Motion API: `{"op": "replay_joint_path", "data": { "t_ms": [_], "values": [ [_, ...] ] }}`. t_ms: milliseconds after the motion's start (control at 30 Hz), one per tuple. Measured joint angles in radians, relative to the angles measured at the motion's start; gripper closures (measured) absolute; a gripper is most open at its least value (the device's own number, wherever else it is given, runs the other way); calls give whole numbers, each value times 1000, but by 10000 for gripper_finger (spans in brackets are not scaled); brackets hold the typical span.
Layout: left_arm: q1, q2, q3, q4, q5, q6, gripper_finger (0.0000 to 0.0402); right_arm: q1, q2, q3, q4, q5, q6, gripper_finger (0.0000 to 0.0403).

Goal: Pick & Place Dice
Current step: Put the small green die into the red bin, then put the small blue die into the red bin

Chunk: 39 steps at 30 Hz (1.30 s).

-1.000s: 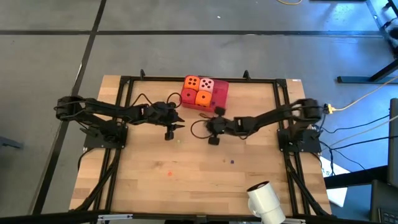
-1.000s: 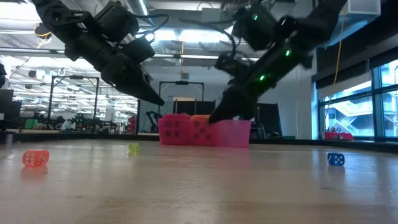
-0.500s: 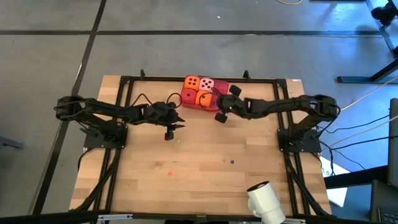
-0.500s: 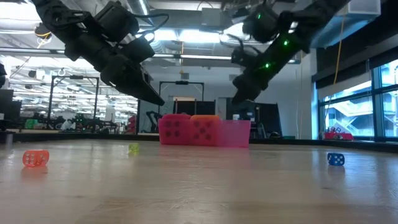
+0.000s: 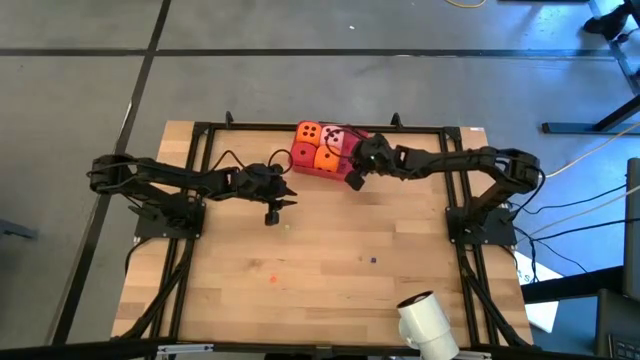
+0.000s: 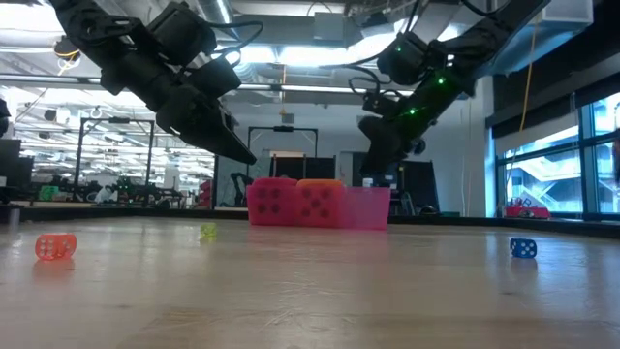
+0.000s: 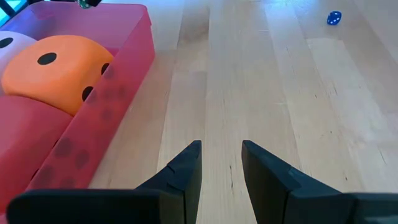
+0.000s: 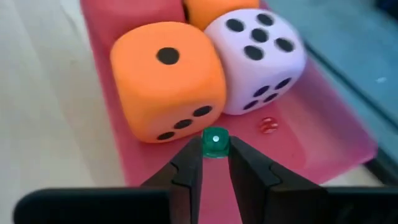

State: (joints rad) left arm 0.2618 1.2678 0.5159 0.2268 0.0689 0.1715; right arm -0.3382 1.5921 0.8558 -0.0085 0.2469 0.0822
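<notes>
A flat pink-red tray (image 5: 352, 146) sits by the table's far edge and holds the large dice: two orange (image 5: 309, 132) (image 5: 326, 157), one red (image 5: 303, 155), one pale pink (image 5: 333, 134). In the right wrist view an orange die (image 8: 168, 81) and the pale pink die (image 8: 258, 59) rest on the tray floor (image 8: 323, 137). My right gripper (image 5: 351, 172) hangs over the tray's right part, shut on a tiny green die (image 8: 215, 144). My left gripper (image 5: 288, 196) hovers open above the table, left of the tray wall (image 7: 106, 118). My right gripper pinches the tiny green die (image 8: 215, 144) between its two fingertips (image 8: 189, 158), at their free ends only. The fingers slant down from the table's right side. The tiny die is lifted clear above the tray floor, just in front of the orange die.
A tiny red die (image 8: 268, 125) lies on the tray floor beside the pale pink die. More tiny dice lie on the wood: orange-red (image 6: 55, 246), yellow-green (image 6: 208, 231), blue (image 6: 522, 247). A white cylinder (image 5: 425, 322) stands at the near edge. A black frame borders the table.
My right gripper has risen from close to the table's middle and moved toward the far edge, ending over the tray's right part next to the dice. My left arm and the large dice have kept still.
</notes>
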Motion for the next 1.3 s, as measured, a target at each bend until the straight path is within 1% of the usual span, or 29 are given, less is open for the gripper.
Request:
{"op": "replay_joint_path", "data": {
  "t_ms": [67,133,300,433,833,1033,1167,1233,1300],
  "values": [
    [0,0,0,0,0,0,292,-7,0,0,0,-35,8,333],
    [0,0,0,0,1,0,292,-10,0,0,0,-45,7,334],
    [0,0,0,0,2,-1,292,-11,0,0,0,-46,-38,328],
    [0,0,0,0,3,-2,292,-11,0,0,0,-46,-42,318],
    [0,0,0,-1,3,-2,292,-11,0,0,-4,-46,-46,263],
    [0,0,0,0,4,-2,292,-11,0,0,-3,-46,-46,243],
    [0,0,0,0,4,-3,292,-11,0,1,-17,-62,-52,241],
    [0,0,0,0,4,-3,292,-11,0,1,-53,-85,-69,243],
    [0,0,0,-1,4,-3,292,-11,0,1,-81,-85,-76,246]
  ]
}}
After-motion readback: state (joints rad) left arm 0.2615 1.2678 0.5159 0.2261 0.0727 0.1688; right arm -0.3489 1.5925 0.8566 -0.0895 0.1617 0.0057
